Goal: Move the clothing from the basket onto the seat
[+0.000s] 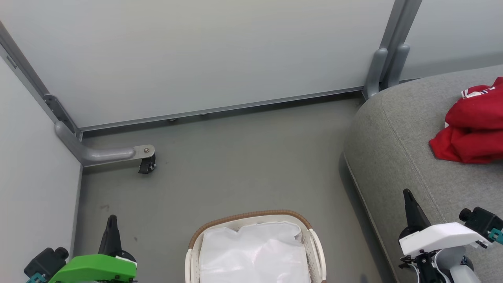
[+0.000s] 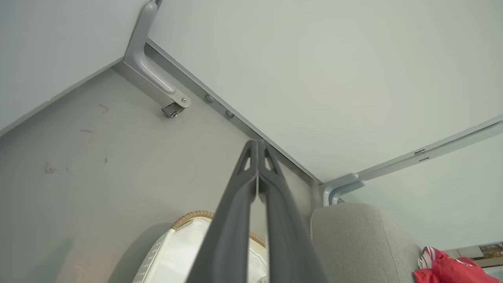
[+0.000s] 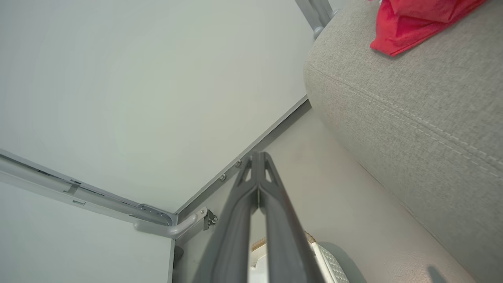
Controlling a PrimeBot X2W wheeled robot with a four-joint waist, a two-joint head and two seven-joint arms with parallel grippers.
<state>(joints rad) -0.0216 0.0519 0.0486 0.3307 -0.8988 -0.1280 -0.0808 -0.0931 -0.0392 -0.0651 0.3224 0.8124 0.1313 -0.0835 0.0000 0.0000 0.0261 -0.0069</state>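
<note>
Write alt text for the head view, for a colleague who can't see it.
Red clothing lies bunched on the grey seat at the right; the basket at bottom centre holds a white liner. The left gripper and right gripper rest at the lower corners, fingers together, holding nothing.

We see the grey floor (image 1: pixel 243 165) carrying the basket (image 1: pixel 251 214) at its near edge, and a partition's caster (image 1: pixel 147 164) towards its far left corner. At the floor's right, the seat (image 1: pixel 393 149) bears the crumpled clothing (image 1: pixel 471 129).
</note>
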